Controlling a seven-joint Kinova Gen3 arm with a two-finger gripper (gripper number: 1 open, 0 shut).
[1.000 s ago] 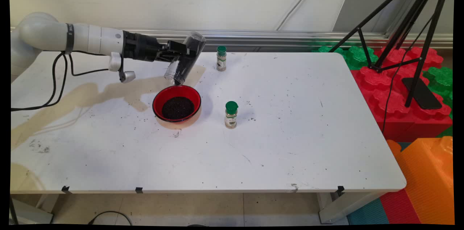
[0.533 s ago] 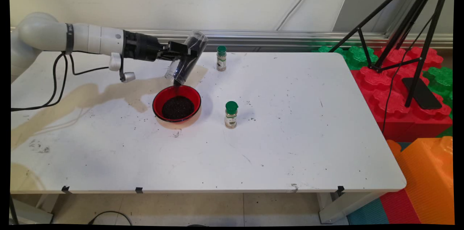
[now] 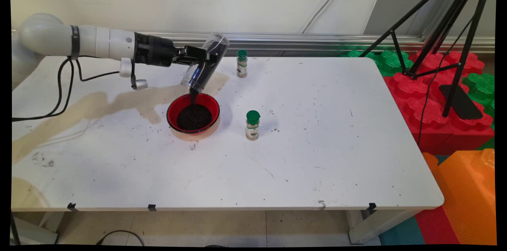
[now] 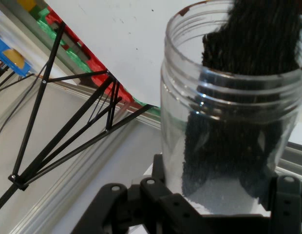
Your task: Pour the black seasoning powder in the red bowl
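The gripper (image 3: 201,60), clamped on the clear jar (image 3: 206,63), has tipped it steeper over the red bowl (image 3: 193,113); now dark grains (image 3: 194,117) stream into the bowl

On the worktop (image 3: 317,156), the bowl (image 3: 193,115) of grains sits under the mouth of the tilted jar (image 3: 204,64) held by the claw (image 3: 198,57), one spice bottle (image 3: 252,125) at its 3 o'clock, another (image 3: 242,63) at 1 o'clock.
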